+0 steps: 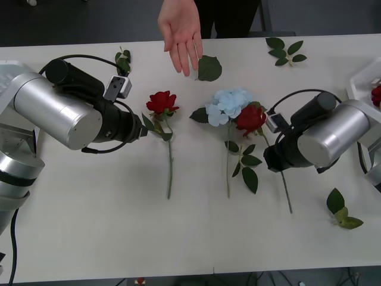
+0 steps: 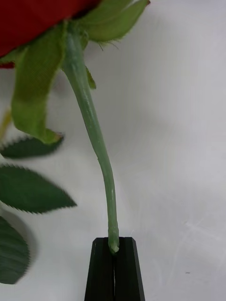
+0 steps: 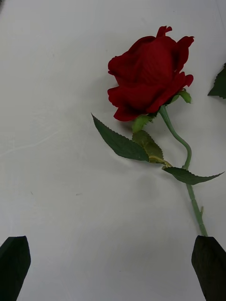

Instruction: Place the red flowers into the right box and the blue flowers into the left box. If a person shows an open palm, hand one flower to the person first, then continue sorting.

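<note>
A person's open palm (image 1: pixel 181 36) reaches over the table's far edge. My right gripper (image 2: pixel 113 248) is shut on the green stem (image 2: pixel 94 131) of a red rose (image 1: pixel 250 118) whose head lies against a pale-blue hydrangea (image 1: pixel 229 104). Another red rose (image 1: pixel 162 102) lies left of centre; my left gripper (image 3: pixel 113 268) is open just in front of it, its fingertips (image 3: pixel 209 263) beside the stem. The right box (image 1: pixel 362 80) shows at the far right edge with a red rose (image 1: pixel 376 95) in it. The left box is partly in view at the far left edge.
Loose green leaves lie about: one (image 1: pixel 209 68) below the hand, a sprig (image 1: pixel 284 50) at the back right, a small one (image 1: pixel 123 59) at the back left and a sprig (image 1: pixel 342 211) at the front right. The near half of the white table (image 1: pixel 119 238) is mostly bare.
</note>
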You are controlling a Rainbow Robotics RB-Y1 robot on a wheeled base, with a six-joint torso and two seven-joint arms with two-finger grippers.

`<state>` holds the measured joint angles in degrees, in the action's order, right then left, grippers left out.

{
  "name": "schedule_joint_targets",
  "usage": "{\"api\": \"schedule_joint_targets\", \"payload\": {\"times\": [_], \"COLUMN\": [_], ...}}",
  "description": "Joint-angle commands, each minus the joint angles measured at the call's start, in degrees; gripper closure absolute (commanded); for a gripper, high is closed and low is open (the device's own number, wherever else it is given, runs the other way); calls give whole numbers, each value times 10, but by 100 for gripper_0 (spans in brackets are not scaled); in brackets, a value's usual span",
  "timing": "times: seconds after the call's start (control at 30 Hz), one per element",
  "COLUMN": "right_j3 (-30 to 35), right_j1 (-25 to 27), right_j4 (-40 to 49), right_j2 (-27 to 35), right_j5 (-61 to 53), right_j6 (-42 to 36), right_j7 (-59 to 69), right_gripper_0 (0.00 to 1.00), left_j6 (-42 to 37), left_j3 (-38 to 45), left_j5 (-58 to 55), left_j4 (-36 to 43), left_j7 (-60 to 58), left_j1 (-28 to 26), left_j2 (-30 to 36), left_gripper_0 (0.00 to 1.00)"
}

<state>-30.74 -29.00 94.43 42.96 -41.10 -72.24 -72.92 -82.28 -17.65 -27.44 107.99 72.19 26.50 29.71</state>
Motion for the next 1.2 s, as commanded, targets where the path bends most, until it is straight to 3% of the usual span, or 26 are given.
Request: {"api": "schedule_joint_targets", "payload": {"times": [0.03, 0.13, 0.2, 0.37, 0.57, 0.93, 1.2], "right_j3": [144, 255, 295, 341, 323, 201, 179], "right_j1": [-1, 1, 0, -11, -84, -302, -387], "right_j4": [36, 29, 20, 13, -30, -217, -262], "right_j2": [12, 10, 5, 4, -15, -63, -96], "right_j5": [-57, -106, -135, -198, -285, -434, -445], "right_j6": [-21, -38, -34, 2, 90, 330, 414], "right_j7": [-50, -127, -161, -231, -296, -469, -552], "right_gripper_0": [100, 100, 100, 100, 100, 100, 100], "left_j6": [7, 7, 7, 7, 7, 7, 7], "left_j3": [-6, -6, -6, -6, -6, -6, -6], "left_j5": [6, 6, 6, 6, 6, 6, 6], "left_j4": [6, 6, 6, 6, 6, 6, 6], "left_j7": [-42, -42, -42, -42, -42, -42, -42], "left_j1": [22, 22, 22, 22, 22, 22, 22], "left_j2": [-6, -6, -6, -6, -6, -6, -6], "left_gripper_0": [0, 0, 0, 0, 0, 0, 0]}}
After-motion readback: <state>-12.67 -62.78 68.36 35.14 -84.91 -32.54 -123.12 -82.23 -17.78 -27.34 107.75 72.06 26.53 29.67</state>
